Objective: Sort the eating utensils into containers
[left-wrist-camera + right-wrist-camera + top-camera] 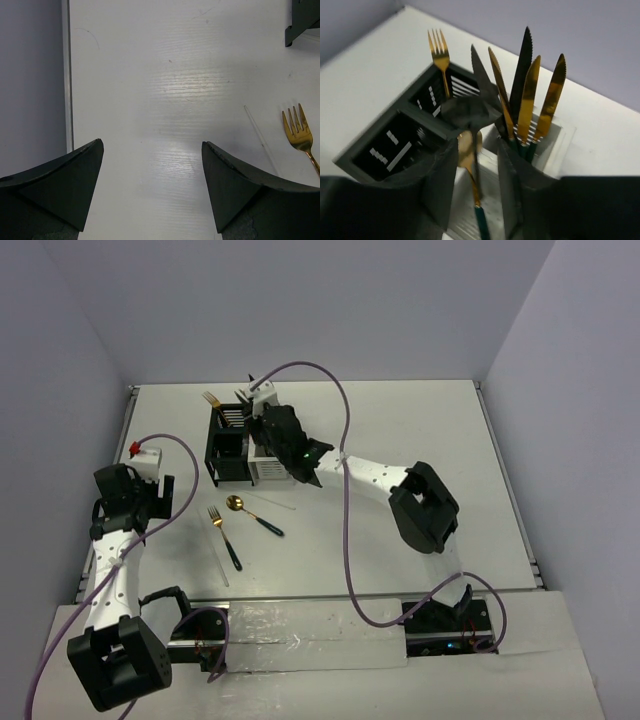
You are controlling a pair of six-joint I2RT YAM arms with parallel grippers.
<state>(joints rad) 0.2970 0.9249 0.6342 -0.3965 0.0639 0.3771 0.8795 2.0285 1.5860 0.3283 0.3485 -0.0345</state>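
Utensils are what we count first: on the tabletop [420,430] we see two lying loose, a gold-headed fork [224,537] with a dark handle and, just to its right, a gold-headed spoon [252,515] with a dark handle, with a thin clear stick [219,557] beside the fork. Far left, our left hand [152,192] hovers over bare tabletop with its fingers spread wide and nothing between them; its wrist view catches the fork's gold tines at the right edge. Moving right, we find two containers joined side by side: the black caddy [228,445], with one gold fork [440,52] standing in a far compartment, and the white caddy [555,145], where we count five knives [530,95] upright, three gold and two dark. Above the white caddy our right hand [476,192] has its fingers drawn narrow around a dark-headed spoon and one gold-headed utensil [466,155] with a green handle, pointing down between them; we cannot tell which kind the gold-headed one is.
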